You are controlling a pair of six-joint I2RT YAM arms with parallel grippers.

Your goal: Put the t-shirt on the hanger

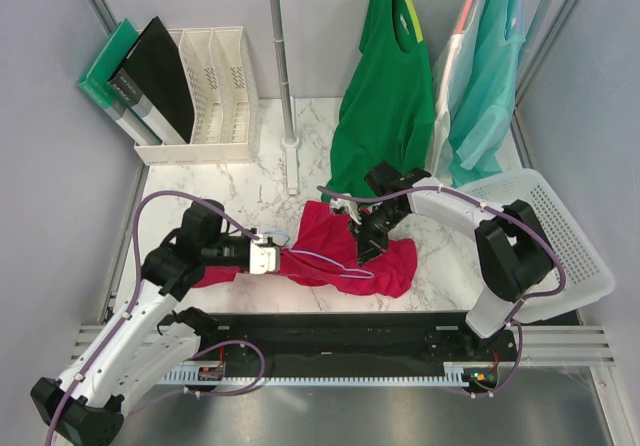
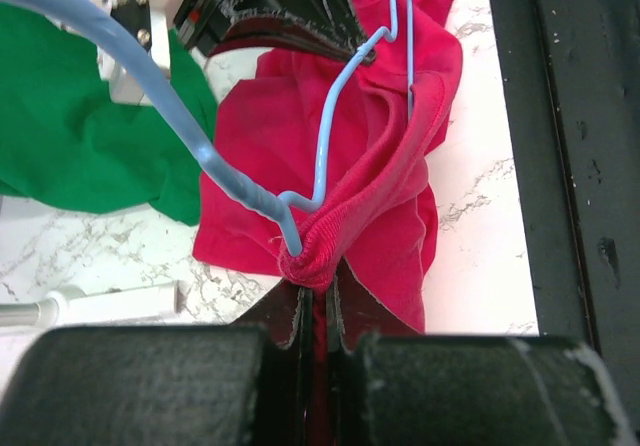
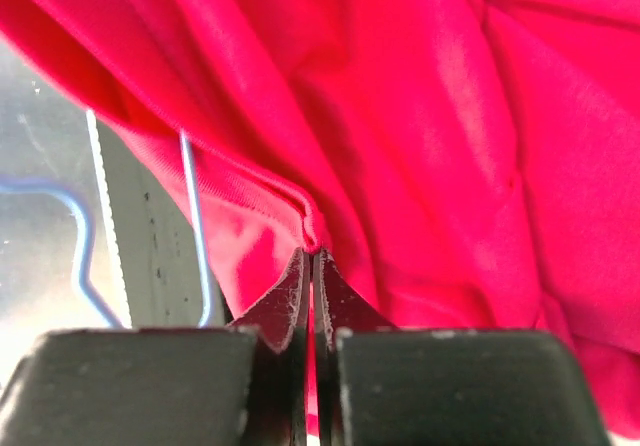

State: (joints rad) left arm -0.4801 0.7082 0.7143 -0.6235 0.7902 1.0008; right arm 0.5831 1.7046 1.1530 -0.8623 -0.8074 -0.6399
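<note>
- The t-shirt (image 1: pixel 345 251) lies crumpled on the counter (image 1: pixel 250 181), near middle, with the hanger (image 2: pixel 325 136) partly inside its folds.
- The left pincer (image 2: pixel 318 301) and the right pincer (image 3: pixel 310 266) are each closed tight on a t-shirt edge.
- The step is threading; next, I think, the cloth must be pulled over the hanger.

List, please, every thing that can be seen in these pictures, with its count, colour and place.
t-shirt: one, crimson, crumpled in the middle
hanger: one, light blue, lying across the t-shirt
green t-shirt: one, dark green, hanging at the back
teal t-shirt: one, teal, hanging right of the green t-shirt
file organiser: one, white, back left
folders: two, black and green, at the file organiser's left end
basket: one, white, right edge
table: one, white marble, under everything
left claw: one, black, shut on the t-shirt
right claw: one, black, shut on the t-shirt
</note>
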